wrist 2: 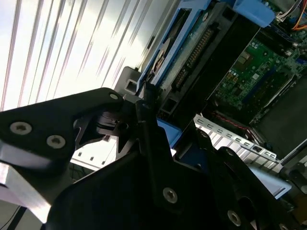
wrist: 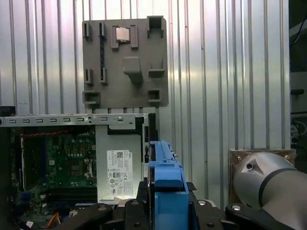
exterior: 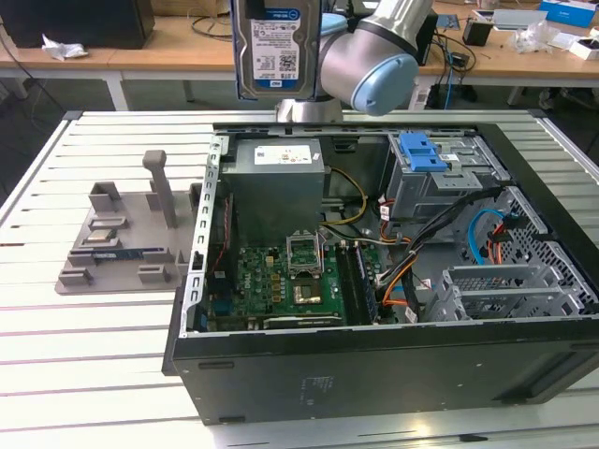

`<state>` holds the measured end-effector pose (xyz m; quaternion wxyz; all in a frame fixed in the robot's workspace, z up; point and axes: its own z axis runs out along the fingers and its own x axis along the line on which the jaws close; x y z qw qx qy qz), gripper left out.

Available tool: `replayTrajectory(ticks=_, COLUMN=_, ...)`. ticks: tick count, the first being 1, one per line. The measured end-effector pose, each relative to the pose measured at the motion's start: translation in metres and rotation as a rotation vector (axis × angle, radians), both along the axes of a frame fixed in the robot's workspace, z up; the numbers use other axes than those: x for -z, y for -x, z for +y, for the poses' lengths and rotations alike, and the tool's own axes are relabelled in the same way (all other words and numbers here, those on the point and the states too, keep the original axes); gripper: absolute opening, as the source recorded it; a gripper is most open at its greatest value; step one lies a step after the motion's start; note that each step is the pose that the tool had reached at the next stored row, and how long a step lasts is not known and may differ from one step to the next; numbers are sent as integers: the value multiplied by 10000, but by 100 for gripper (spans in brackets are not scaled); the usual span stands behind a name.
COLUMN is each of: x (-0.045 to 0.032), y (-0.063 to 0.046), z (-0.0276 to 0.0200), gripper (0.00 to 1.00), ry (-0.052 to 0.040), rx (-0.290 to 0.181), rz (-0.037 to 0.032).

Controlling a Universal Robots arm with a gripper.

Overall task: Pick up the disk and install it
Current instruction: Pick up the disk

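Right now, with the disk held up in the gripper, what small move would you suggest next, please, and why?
Probably carry it toward the exterior view's right. The gripper holds the disk upright, high by the power supply, while the drive bay with its blue latch sits further right.

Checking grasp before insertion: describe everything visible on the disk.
The disk is a silver metal drive with a white-and-blue label, framed by a blue plastic carrier. It hangs upright in the air, label facing the exterior view, above the open computer case near its power supply. The gripper clamps the carrier's edges; nothing else touches it.
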<state>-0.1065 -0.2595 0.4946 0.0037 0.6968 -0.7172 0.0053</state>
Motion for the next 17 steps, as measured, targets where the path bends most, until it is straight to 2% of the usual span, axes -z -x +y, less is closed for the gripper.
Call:
replayTrajectory(ticks=4, x=0, y=-116, z=-1, gripper=37, ry=1, rx=-1, rz=1)
replayTrajectory(ticks=9, x=1, y=-205, z=-7, gripper=37, ry=0, rx=-1, rz=1)
replayTrajectory(ticks=14, x=2, y=-234, z=-54, gripper=37, ry=0, rx=0, rz=1)
replayTrajectory(ticks=17, x=3, y=-246, z=-98, gripper=37, ry=0, rx=0, rz=1)
